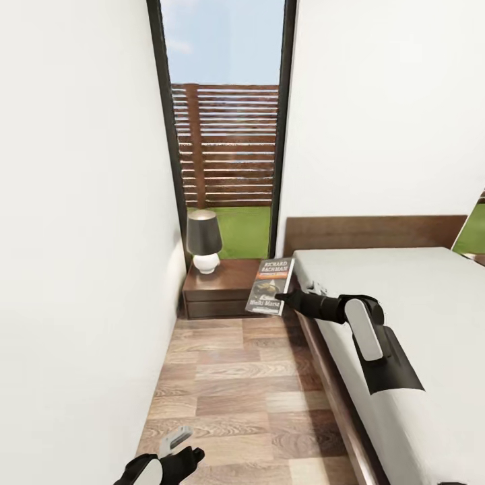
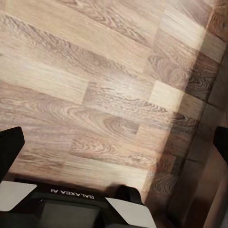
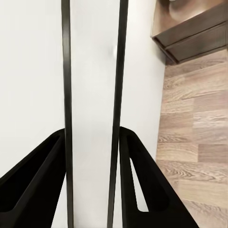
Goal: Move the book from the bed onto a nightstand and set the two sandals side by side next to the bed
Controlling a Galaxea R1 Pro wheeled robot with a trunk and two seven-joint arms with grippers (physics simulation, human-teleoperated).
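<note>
**Paperback held upright beside the nightstand**

Low at the left of the head view, the black left hand point(image 1: 176, 453) hangs over the brown wood-plank floor point(image 1: 249, 391); in the left wrist view its two dark fingertips point(image 2: 9, 147) stand wide apart with nothing but planks between them.

Further in, against the white wall and the tall black-framed glass window point(image 1: 225, 121), stands the low glossy dark brown nightstand point(image 1: 219, 291), carrying a small lamp with a black shade and white base point(image 1: 204, 242).

Just right of the lamp, the thin dark paperback with white "RICHARD BACHMAN" lettering and an orange band point(image 1: 271, 286) is upright, cover facing the camera, over the nightstand's right edge and next to the bed. The black right hand point(image 1: 283, 296) is clamped on its lower right edge; in the right wrist view the fingers point(image 3: 135, 156) press against the book's dark covers, seen edge-on.

At the right lies the wide bed with pale grey-white mattress and dark brown frame point(image 1: 417, 296), the right arm reaching across its corner.
</note>
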